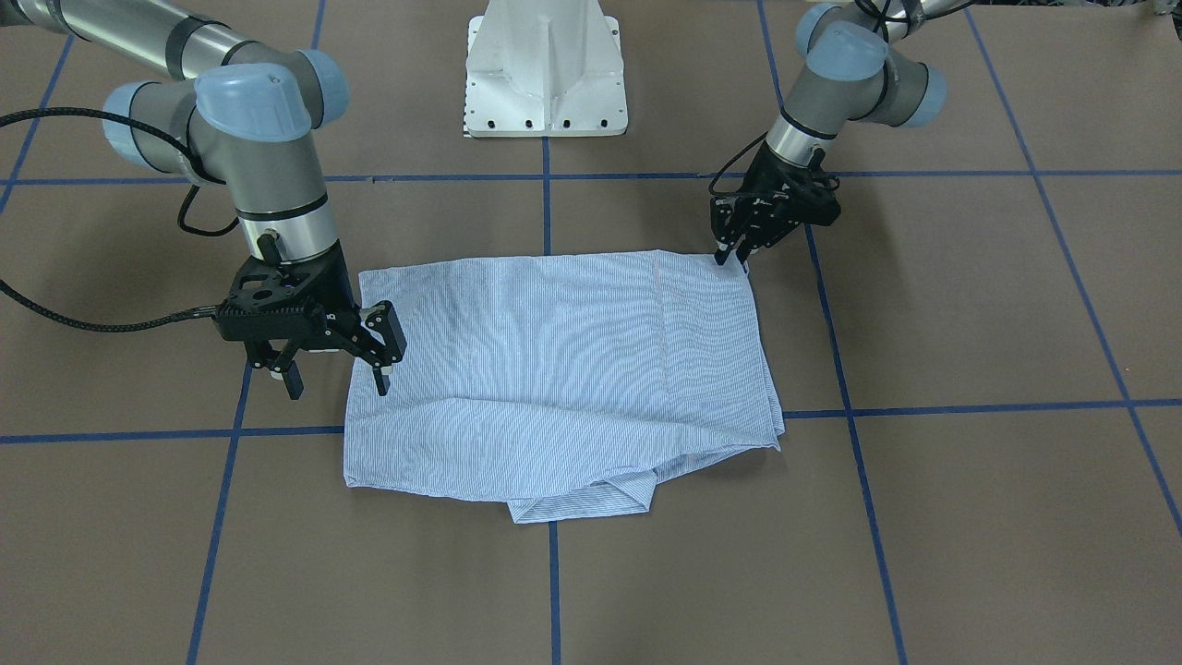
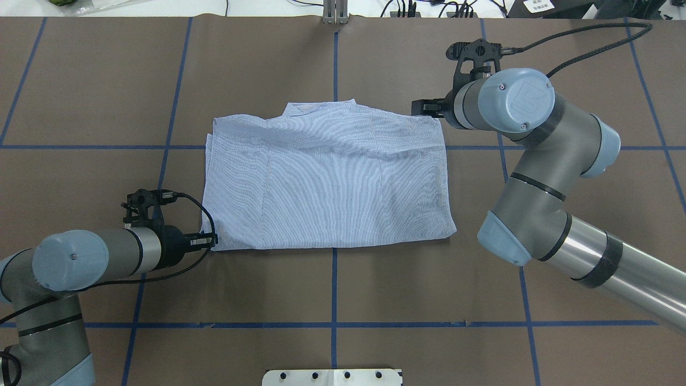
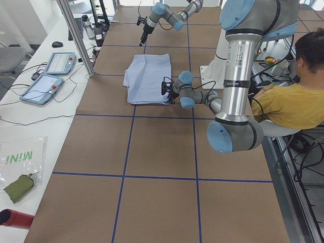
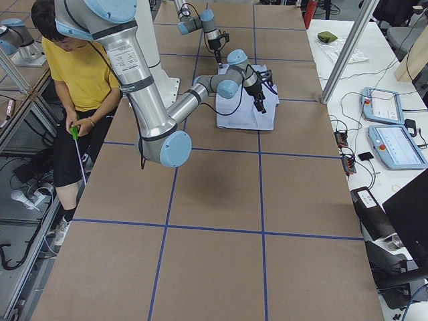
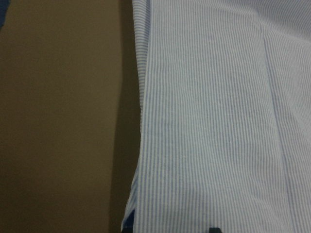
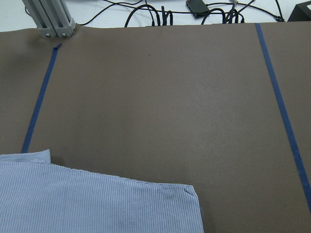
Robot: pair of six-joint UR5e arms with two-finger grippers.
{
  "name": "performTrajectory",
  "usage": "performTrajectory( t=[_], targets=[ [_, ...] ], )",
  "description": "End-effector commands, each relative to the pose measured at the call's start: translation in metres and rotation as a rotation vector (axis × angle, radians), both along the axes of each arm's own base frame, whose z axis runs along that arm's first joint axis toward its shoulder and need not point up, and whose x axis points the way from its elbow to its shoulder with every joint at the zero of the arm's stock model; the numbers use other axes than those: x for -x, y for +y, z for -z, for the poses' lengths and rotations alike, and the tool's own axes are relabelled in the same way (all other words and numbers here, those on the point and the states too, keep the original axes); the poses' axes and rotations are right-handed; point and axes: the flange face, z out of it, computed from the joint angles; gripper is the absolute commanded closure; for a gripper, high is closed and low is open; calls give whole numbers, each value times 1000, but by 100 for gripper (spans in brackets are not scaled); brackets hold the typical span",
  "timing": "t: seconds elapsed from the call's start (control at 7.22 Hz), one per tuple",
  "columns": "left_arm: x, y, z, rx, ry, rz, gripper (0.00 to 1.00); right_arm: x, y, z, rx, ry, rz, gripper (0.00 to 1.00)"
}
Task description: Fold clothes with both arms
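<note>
— Checking the grippers first: how do they stand?

— The right gripper [image 1: 337, 380] has its fingers [image 1: 389, 334] spread wide, one tip over the right edge of the shirt [image 1: 563, 360], the other over the bare table [image 1: 970, 305]. It grips nothing. The left gripper [image 1: 736, 256] sits at the shirt's left corner on the robot's side, tips down at the cloth. Its fingers look close together, but I cannot tell whether they pinch the corner or only touch it.

— And the shirt itself?

— It lies flat in the middle of the table, between the two grippers, already a broad rectangle. No sleeve shows, so I judge the sleeves and sides are folded in. A small flap [image 1: 582, 503] pokes out past the far edge, and the layers on the left side do not quite line up.

— So what is left?

— Likely one more fold, maybe two, to bring the rectangle down to a compact stack, then tidying that flap. Neither gripper has any cloth lifted, so that fold is not yet begun.
</note>
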Motion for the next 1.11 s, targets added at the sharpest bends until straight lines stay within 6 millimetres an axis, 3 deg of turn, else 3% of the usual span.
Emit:
performTrajectory(
  t=[0.0,0.28,0.42,0.69,0.83,0.97],
  targets=[
    [4,0,2,-9,0,-1,100,0,0,0,0,0,0,0],
    [22,-11,-18,-92,-80,-24,100,1,0,-5,5,8,1,0],
    [42,-40,-29,-155,-137,-5,100,1,1,-8,7,12,4,0],
    [114,-126,-66,-283,-313,64,100,3,3,-8,8,12,5,0],
    [139,-183,-86,-306,-402,108,100,3,3,-9,9,13,5,0],
    [140,-256,-89,-337,-481,127,100,3,3,-8,9,11,4,0]
  ],
)
